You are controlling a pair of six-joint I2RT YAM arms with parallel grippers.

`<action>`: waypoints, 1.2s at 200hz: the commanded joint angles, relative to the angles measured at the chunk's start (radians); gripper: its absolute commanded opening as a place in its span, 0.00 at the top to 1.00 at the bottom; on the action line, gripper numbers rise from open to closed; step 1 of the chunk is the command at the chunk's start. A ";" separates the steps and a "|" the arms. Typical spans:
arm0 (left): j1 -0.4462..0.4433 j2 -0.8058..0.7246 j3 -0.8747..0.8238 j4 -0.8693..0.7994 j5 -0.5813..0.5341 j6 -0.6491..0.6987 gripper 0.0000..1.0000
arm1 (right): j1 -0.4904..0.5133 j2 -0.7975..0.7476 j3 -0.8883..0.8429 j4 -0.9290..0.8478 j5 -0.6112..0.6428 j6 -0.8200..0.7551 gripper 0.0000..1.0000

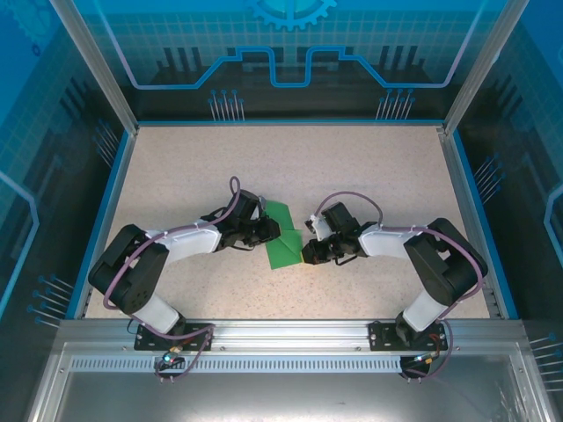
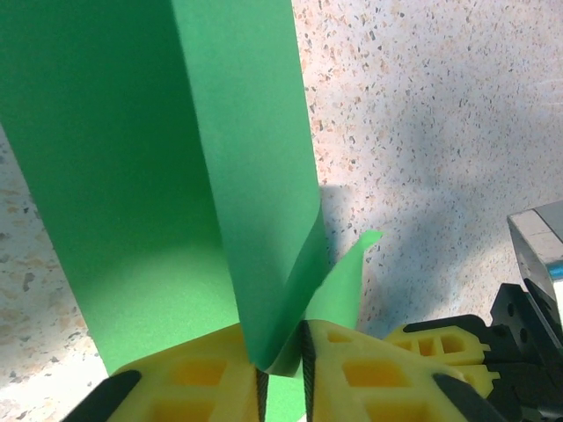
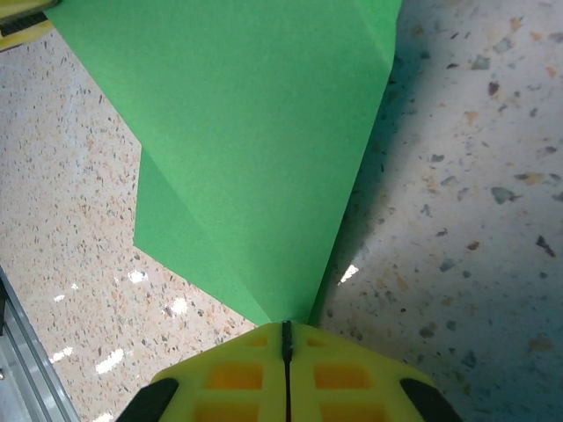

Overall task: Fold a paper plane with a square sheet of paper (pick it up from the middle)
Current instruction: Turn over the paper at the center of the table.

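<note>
Top view: the green sheet [image 1: 283, 251] sits mid-worktop [image 1: 378, 176], already partly folded. Its long axis runs far-to-near with a slight lean. We have it sandwiched: the left hand [image 1: 266, 231] comes in on its left edge, the right hand [image 1: 310, 252] on its right edge, a bit nearer the bases. Both are at the paper, so neither arm has a reach advantage. We cannot read the finger gaps from up here.

Left wrist: the left hand [image 2: 281, 382] is part open around the green sheet [image 2: 158, 176], its yellow fingers [image 2: 193, 374] a little apart with paper in the slit. The sheet runs straight away from the hand, with a fold ridge lifted off the worktop and one loose flap curling right. The right hand's yellow finger [image 2: 431, 338] sits just beside, lower right.

Right wrist: the right hand [image 3: 285, 352] is pressed fully together. The green sheet [image 3: 255, 149] tapers to a point that vanishes into the seam, so we read it as pinching that corner. The paper fans out ahead, with two layers visible at left.

Our call: the next crease hinges on the two hands sitting on opposite sides of the fold line. Pulling them apart risks a tear.
</note>
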 commanded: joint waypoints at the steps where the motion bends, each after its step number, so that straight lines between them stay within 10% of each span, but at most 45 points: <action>1: -0.006 -0.012 0.018 -0.025 -0.002 0.005 0.83 | -0.012 -0.019 -0.012 -0.009 -0.003 0.010 0.94; 102: -0.005 -0.025 0.105 -0.169 -0.006 -0.009 0.95 | 0.000 -0.140 0.015 -0.058 0.024 -0.025 0.90; 175: -0.003 -0.007 0.207 -0.267 0.050 -0.023 0.94 | 0.294 -0.294 0.017 -0.042 0.626 -0.167 0.64; 240: -0.003 -0.012 0.213 -0.273 0.072 -0.028 0.93 | 0.406 -0.133 0.076 -0.004 0.880 -0.196 0.55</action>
